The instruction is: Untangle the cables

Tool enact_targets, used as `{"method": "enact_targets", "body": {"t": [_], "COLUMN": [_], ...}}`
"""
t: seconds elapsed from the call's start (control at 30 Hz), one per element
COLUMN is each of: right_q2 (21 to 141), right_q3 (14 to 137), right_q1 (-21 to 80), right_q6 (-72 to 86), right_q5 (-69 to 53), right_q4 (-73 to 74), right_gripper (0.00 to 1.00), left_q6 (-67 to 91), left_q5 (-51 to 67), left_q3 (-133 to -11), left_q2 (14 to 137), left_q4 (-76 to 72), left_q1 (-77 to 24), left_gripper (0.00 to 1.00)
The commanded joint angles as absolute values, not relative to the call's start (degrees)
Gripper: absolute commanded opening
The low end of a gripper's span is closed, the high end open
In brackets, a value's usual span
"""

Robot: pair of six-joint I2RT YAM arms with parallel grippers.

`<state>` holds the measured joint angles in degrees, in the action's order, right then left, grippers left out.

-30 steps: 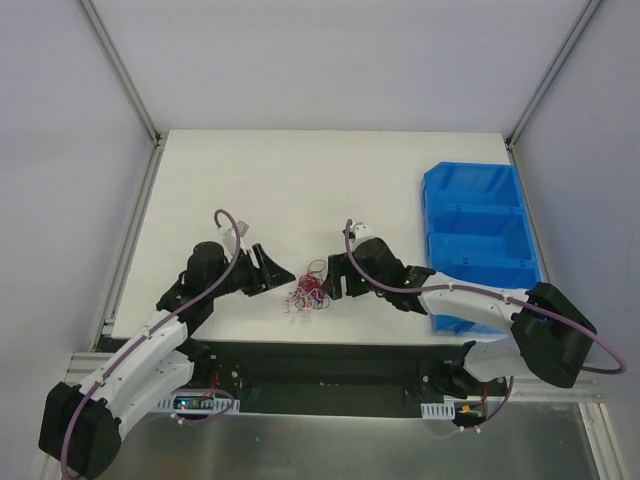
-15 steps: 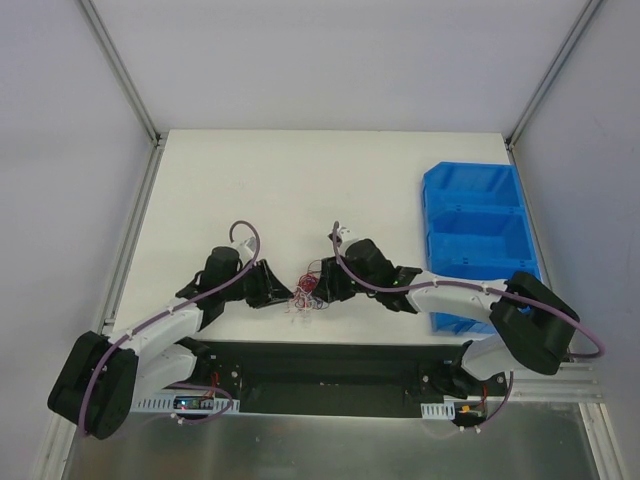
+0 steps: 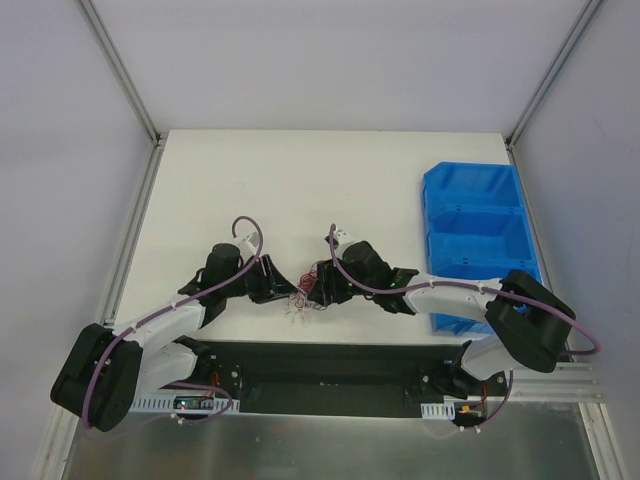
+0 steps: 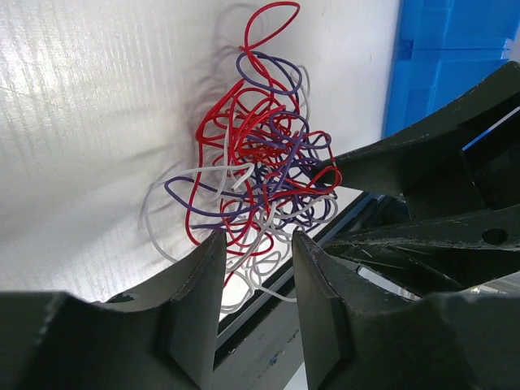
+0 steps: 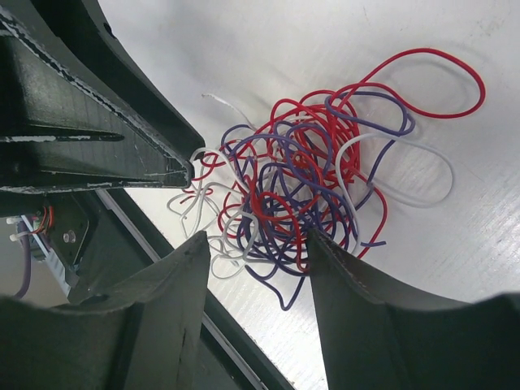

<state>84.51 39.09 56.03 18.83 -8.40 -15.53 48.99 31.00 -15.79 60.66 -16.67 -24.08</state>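
Observation:
The cables are a small knotted clump of thin red, purple and white wires near the table's front edge. In the left wrist view the clump lies just ahead of my left gripper, whose jaws are open with white loops between the tips. In the right wrist view the clump lies just ahead of my right gripper, also open, its right fingertip touching the red and purple loops. In the top view the left gripper and right gripper flank the clump.
A blue bin with several compartments stands at the table's right, also in the left wrist view. The table's front edge and a dark rail lie right below the clump.
Both arms have lowered and closed in on the clump from either side. The clump has stayed in about the same place.

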Motion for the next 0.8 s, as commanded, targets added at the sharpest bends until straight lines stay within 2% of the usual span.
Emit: {"method": "enact_targets", "body": {"t": [0.0, 0.1, 0.27, 0.37, 0.43, 0.6, 0.77], "right_q2": [83.94, 84.11, 85.25, 86.13, 86.48, 88.68, 90.52], "right_q3": [39.46, 39.73, 40.17, 40.34, 40.78, 42.36, 43.33], "right_q1": [56.25, 56.34, 56.34, 56.34, 56.25, 56.25, 56.25], "right_q6": [18.99, 18.81, 19.33, 19.51, 19.6, 20.21, 20.92], "right_q5": [-8.26, -8.0, -8.09, -7.21, -5.98, -1.68, 5.61], "right_q4": [-17.67, -17.67, -17.23, -16.97, -15.74, -12.84, -8.53], "right_gripper": [0.54, 0.54, 0.53, 0.53, 0.53, 0.5, 0.33], "left_q6": [48.6, 48.69, 49.22, 48.43, 48.43, 47.55, 38.96], "left_q5": [32.43, 32.52, 33.49, 34.27, 34.8, 37.43, 35.7], "left_q3": [-17.84, -17.4, -17.23, -17.58, -17.58, -18.1, -26.08], "left_q2": [60.9, 61.79, 62.05, 61.44, 60.13, 52.93, 37.21], "left_q4": [-18.98, -19.86, -21.79, -21.8, -21.71, -20.48, -8.99], "left_q1": [-24.7, -24.79, -25.05, -25.14, -25.14, -25.14, -25.14], "left_gripper": [0.36, 0.33, 0.2, 0.06, 0.0, 0.0, 0.0]}}
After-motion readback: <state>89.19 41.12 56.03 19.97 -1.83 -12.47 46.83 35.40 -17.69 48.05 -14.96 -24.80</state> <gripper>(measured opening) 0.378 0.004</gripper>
